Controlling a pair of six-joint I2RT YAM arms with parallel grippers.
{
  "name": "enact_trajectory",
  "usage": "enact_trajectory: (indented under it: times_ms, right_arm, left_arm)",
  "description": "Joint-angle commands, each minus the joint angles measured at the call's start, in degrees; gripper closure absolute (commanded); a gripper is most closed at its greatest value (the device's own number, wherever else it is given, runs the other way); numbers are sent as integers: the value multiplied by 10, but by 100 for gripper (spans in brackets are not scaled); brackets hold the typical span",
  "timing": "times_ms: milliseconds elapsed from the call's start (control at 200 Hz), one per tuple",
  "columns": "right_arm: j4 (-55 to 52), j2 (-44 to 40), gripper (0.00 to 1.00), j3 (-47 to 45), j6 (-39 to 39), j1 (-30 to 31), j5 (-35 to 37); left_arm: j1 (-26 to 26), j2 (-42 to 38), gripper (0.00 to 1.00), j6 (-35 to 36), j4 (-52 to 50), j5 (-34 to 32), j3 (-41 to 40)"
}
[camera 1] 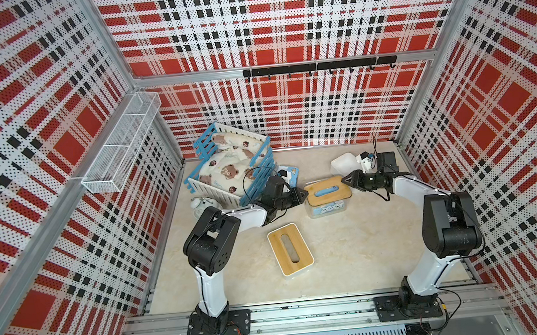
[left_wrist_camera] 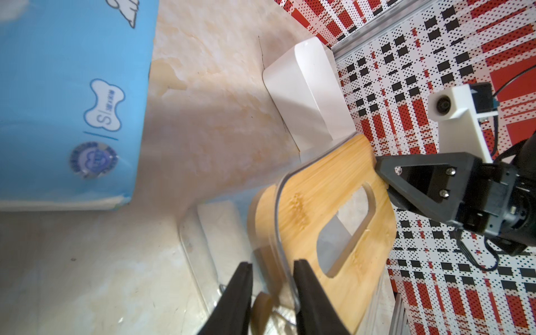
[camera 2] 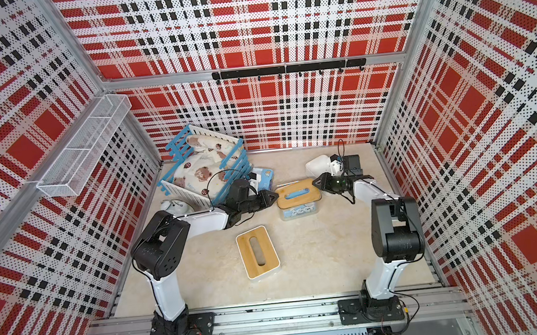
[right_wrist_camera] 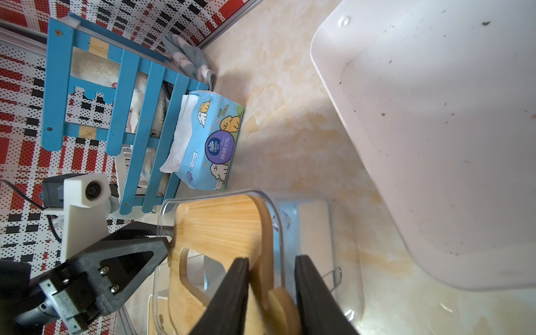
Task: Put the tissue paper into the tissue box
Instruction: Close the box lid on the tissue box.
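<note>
A clear tissue box (camera 1: 315,213) stands mid-table under a bamboo lid (camera 1: 338,196) with a slot. One blue tissue paper pack (camera 1: 329,208) shows through its wall. My left gripper (camera 1: 305,194) (left_wrist_camera: 272,264) holds the lid's left end, one finger on top and one outside the clear rim. My right gripper (camera 1: 344,180) (right_wrist_camera: 271,258) clamps the opposite end the same way. In the wrist views the lid sits slightly askew on the rim. A second tissue paper pack (right_wrist_camera: 208,142) (camera 1: 291,174) lies beside the crib, white sheets sticking out.
A white tissue box with a bamboo lid (camera 1: 279,250) lies nearer the front. A blue-and-white crib (camera 1: 261,172) with a printed blanket fills the back left, an alarm clock (camera 1: 202,203) beside it. A white bin (camera 1: 343,165) stands behind my right gripper.
</note>
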Motion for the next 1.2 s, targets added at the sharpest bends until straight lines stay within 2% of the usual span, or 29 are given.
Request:
enact_trajectory:
  times_ms: [0,316,386,536,832,1192]
  right_arm:
    - [-29,3,64,4,-2,9,3]
    - [-26,3,63,2,3,9,6]
    - [-28,3,63,3,2,9,8]
    - [-30,3,63,5,2,8,10]
    - [-29,4,63,5,1,8,7]
    - [-24,1,62,1,5,8,4]
  left_arm:
    - [-6,-2,68,5,-32,11,-18]
    - [0,-2,67,-1,-30,21,-20]
    - [3,-5,62,-4,-29,17,-25]
    - [12,-20,44,-15,-20,10,-47]
    - [-2,-6,23,-28,-2,49,-46]
    - [-9,-3,11,-70,52,76,-61]
